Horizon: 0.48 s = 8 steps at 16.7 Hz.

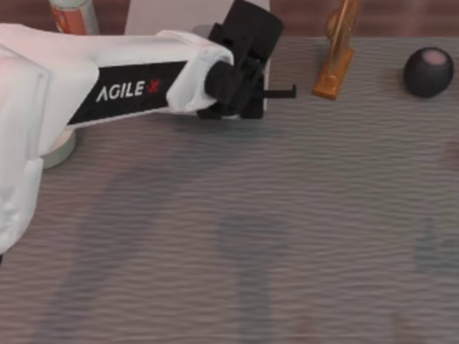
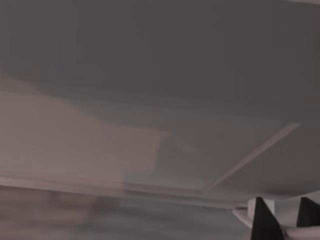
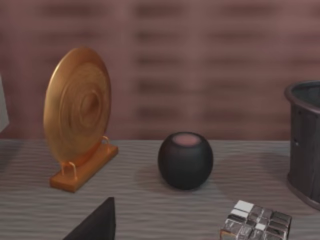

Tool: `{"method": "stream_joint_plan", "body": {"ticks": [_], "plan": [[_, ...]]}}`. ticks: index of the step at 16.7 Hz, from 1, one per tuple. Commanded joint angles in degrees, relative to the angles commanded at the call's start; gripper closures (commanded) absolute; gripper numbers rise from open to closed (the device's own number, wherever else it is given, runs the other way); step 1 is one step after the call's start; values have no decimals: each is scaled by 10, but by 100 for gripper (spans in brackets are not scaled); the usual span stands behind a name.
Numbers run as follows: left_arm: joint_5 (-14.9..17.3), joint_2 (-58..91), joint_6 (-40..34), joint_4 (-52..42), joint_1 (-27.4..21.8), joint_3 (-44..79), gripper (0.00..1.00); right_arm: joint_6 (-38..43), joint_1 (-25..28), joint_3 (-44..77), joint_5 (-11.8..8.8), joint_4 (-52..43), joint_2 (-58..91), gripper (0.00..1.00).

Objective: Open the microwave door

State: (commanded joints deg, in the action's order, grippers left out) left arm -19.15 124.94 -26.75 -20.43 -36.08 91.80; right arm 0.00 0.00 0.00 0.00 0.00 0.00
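Here, left gripper (image 1: pixel 252 92) against microwave door (image 2: pixel 165 100)

"AGILE X" on left arm (image 1: pixel 129 89)

Left arm (image 1: pixel 107 86) reaches across back left of tabletop (image 1: pixel 287 229), over microwave (image 1: pixel 154 16) at back edge. Can (image 1: pixel 72 14) left of microwave. Round disc on stand (image 1: pixel 337 50) right of microwave. Ball (image 1: pixel 428 70) further right. Bucket (image 3: pixel 305 140) and small cube (image 3: pixel 257 220) near ball, in right wrist view.
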Motion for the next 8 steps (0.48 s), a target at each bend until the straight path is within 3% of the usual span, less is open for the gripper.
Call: {"method": "stream_joint_plan", "body": {"ticks": [8], "plan": [[17, -25, 30, 25, 7, -38, 100, 0, 0, 0, 0, 0, 0, 0]]}}
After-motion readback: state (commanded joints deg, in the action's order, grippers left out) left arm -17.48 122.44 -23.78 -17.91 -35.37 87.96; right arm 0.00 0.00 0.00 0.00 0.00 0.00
